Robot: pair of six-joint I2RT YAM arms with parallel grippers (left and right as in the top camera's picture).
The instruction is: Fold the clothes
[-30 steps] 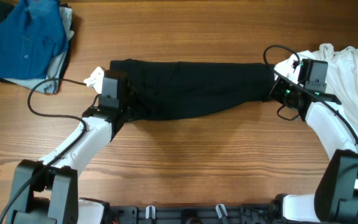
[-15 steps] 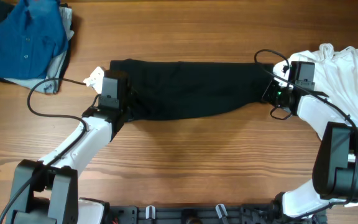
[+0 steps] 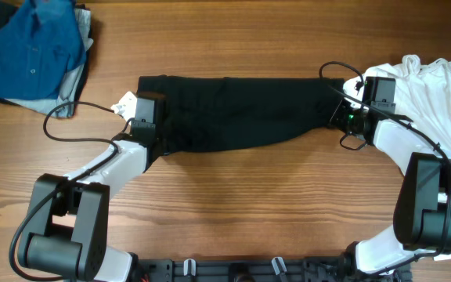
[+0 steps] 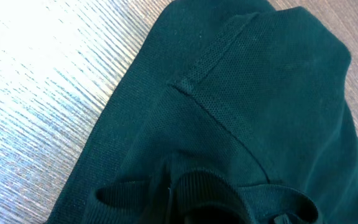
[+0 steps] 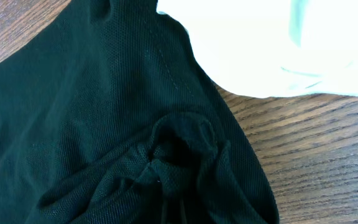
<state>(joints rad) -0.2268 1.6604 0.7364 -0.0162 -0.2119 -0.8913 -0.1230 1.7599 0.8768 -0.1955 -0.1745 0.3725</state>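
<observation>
Plainly stretched between two closed grippers

Broadly, bare wood-grain table [image 3: 233, 204] along the whole near side and in a strip along the far edge, free to swing through. Crowded only at the far corners: heaped blue buttoned shirt [image 3: 30, 51] far left, rumpled white T-shirt [image 3: 445, 94] far right, touching the dark cloth's right end. Across the middle, laid flat as a long left-to-right band, the black T-shirt [image 3: 241, 110]. Pinched at its left end by the left gripper [image 3: 156, 129], jaws fully closed, fabric puckered into a knot in the left wrist view, a stitched seam running away. Pinched likewise at the right end by the right gripper [image 3: 339, 113], closed tight on a bunched fold. Just beside the left end, the left gripper's white camera mount, any print too small to read.
</observation>
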